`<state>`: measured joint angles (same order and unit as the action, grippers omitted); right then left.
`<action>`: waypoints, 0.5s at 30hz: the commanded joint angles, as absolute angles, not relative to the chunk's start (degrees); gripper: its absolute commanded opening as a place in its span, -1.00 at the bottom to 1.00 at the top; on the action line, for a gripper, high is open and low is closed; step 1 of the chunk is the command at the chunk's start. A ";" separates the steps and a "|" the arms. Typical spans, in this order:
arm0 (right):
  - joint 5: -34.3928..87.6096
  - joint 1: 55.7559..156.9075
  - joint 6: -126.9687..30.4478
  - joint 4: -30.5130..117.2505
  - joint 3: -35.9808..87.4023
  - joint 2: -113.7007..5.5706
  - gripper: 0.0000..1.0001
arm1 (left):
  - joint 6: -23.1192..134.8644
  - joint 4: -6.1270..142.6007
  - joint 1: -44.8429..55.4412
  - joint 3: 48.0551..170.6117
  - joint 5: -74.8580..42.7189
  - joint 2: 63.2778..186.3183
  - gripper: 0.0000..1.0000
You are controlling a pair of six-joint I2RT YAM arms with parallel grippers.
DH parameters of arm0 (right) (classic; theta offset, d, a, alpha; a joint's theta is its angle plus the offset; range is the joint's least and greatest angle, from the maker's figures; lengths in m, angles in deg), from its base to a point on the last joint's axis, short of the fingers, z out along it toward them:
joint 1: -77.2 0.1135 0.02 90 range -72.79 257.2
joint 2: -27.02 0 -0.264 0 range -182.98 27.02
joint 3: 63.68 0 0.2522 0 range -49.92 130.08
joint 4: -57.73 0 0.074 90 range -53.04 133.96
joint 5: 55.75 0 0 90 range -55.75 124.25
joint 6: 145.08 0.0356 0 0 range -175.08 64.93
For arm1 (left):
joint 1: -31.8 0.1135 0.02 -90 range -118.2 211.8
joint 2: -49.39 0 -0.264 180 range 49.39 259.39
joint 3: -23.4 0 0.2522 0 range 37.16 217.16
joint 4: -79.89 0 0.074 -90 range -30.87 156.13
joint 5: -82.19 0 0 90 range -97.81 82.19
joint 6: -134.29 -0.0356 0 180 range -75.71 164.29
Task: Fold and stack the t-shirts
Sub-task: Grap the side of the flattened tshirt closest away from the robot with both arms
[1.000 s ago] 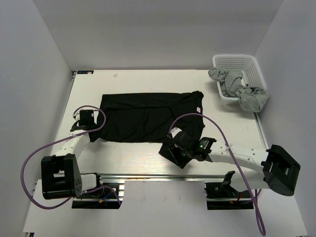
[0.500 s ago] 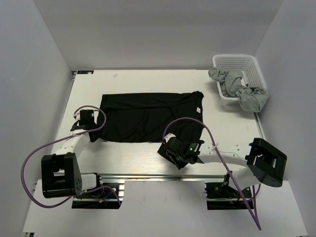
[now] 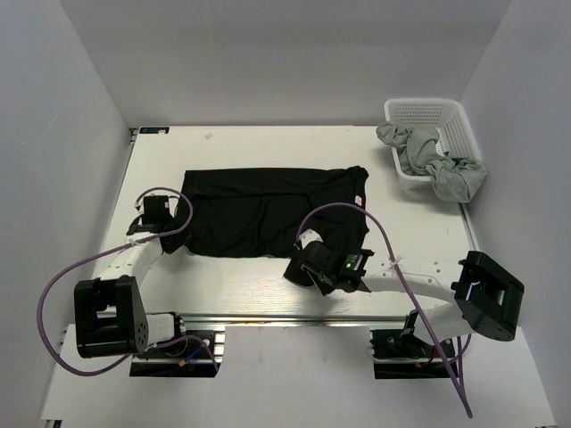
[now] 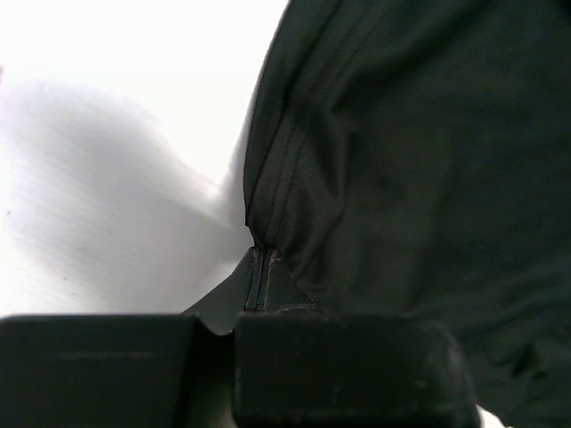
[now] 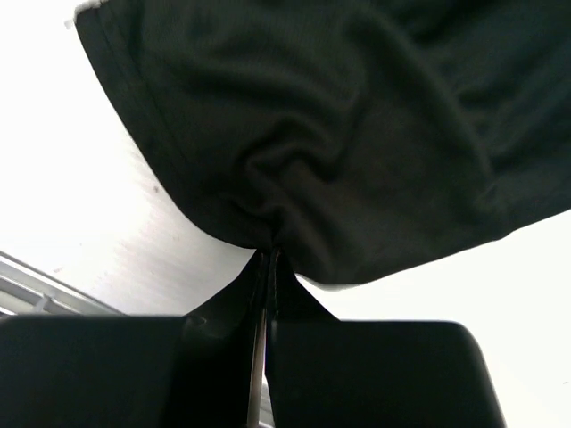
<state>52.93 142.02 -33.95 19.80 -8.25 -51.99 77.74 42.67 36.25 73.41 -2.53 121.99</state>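
The black t-shirt point(image 3: 268, 209) lies spread flat in the middle of the table, with a small pale label point(image 3: 360, 198) near its right end. My left gripper point(image 3: 174, 237) is at its near left corner, shut on the stitched hem point(image 4: 268, 214). My right gripper point(image 3: 308, 267) is at the shirt's near right part and is shut on a bunched fold of the black fabric point(image 5: 294, 178) at its edge. In both wrist views the fingertips are pressed together on cloth: left gripper point(image 4: 260, 259), right gripper point(image 5: 270, 256). Light grey t-shirts point(image 3: 437, 160) lie crumpled in and over the basket.
A white lattice basket point(image 3: 428, 111) stands at the far right corner, with grey cloth hanging over its near rim. White walls close in the table at the back and on both sides. Purple cables point(image 3: 357, 214) loop over the shirt's near right part.
My right gripper has closed on the black shirt's near right edge, and its arm has shifted slightly left. The left gripper has kept its grip and has just begun to move.
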 commanded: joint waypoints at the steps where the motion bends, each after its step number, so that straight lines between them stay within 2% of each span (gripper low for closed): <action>1: 55.52 140.15 -36.70 22.42 -5.19 -50.68 -1.00 | 77.43 43.98 36.54 77.32 -4.82 120.06 -1.00; 9: 53.68 131.71 -40.92 27.18 -0.62 -48.31 -1.00 | 78.57 42.93 36.54 82.34 -5.34 123.04 -1.00; 15: 51.92 125.11 -42.76 28.14 5.17 -51.73 -1.00 | 78.57 42.93 36.54 88.04 -5.35 127.43 -1.00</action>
<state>53.08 127.38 -40.68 25.03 1.12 -50.59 78.23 42.60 36.25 84.34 -4.50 126.30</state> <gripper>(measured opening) 0.008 0.017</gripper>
